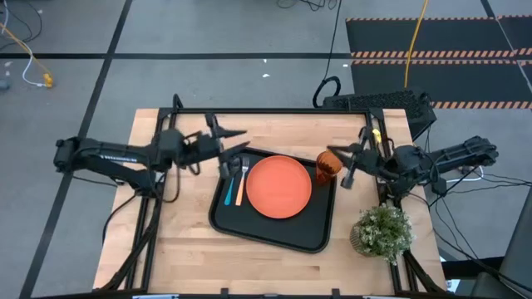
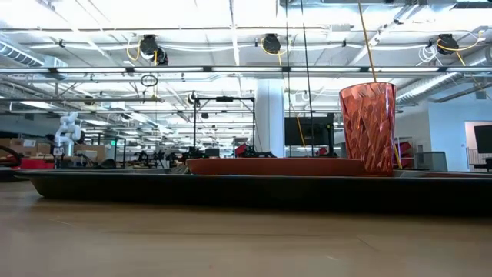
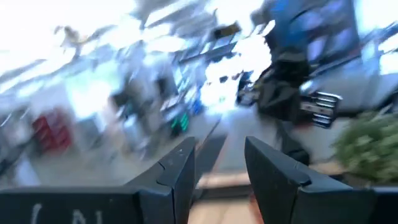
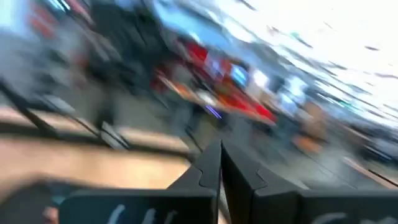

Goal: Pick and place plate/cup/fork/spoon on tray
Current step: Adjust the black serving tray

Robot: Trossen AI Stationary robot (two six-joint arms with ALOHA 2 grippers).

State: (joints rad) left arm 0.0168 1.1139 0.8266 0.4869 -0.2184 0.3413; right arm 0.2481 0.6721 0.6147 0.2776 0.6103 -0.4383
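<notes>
The tray point(image 1: 274, 237) holds everything: plate point(image 1: 278, 187) in its middle, fork point(image 1: 241, 184) and spoon point(image 1: 230, 183) side by side on its left, cup point(image 1: 326, 167) upright at its far right corner. Beyond, the left gripper point(image 1: 237, 139) hangs empty with jaws parted; the right gripper point(image 1: 336, 154) is pinched shut, well above the height of the cup. A retreat from there would clear that tumbler.

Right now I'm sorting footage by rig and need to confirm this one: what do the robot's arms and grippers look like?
Both arms are dark, nearly black, jointed and slim. The left arm carries pale lettering along its side. Each ends in a two-finger gripper: the left gripper has flat, angular black fingers, the right gripper the same wedge-shaped kind. Black cables trail from the right arm, which shows a small yellow detail near its wrist.
</notes>
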